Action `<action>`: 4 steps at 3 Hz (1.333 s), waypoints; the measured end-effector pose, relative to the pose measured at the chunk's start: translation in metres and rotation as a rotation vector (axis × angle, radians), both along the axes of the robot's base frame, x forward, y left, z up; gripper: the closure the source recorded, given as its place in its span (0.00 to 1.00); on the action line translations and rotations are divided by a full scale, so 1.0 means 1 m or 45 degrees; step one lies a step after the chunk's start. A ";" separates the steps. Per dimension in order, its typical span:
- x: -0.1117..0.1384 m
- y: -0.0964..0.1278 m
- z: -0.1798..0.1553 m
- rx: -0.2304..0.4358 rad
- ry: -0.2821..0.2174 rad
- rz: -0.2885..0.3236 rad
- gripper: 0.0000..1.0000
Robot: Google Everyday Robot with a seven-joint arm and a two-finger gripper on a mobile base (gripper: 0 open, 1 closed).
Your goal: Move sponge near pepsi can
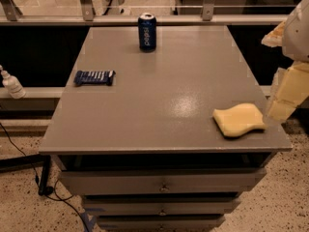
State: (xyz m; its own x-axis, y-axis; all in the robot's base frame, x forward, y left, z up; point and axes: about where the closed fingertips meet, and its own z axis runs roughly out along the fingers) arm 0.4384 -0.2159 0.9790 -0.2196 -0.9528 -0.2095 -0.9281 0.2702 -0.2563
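Observation:
The pale-yellow sponge (239, 119) lies flat near the front right corner of the grey table (164, 86). The dark blue pepsi can (147, 31) stands upright at the far edge of the table, near the middle and well apart from the sponge. My gripper (284, 98) hangs at the right edge of the view, just to the right of the sponge and well above the table's right edge. It holds nothing that I can see.
A flat dark blue snack bar wrapper (94, 77) lies on the left side of the table. A small white bottle (11, 84) stands on a ledge to the left. A glass railing runs behind the table. Drawers sit below the tabletop.

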 end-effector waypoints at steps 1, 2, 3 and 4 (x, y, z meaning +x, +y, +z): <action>0.000 0.000 0.000 0.000 0.000 0.000 0.00; 0.008 -0.009 -0.019 0.037 -0.006 0.015 0.00; 0.021 -0.031 -0.055 0.119 0.011 0.019 0.00; 0.035 -0.053 -0.091 0.169 0.043 0.020 0.00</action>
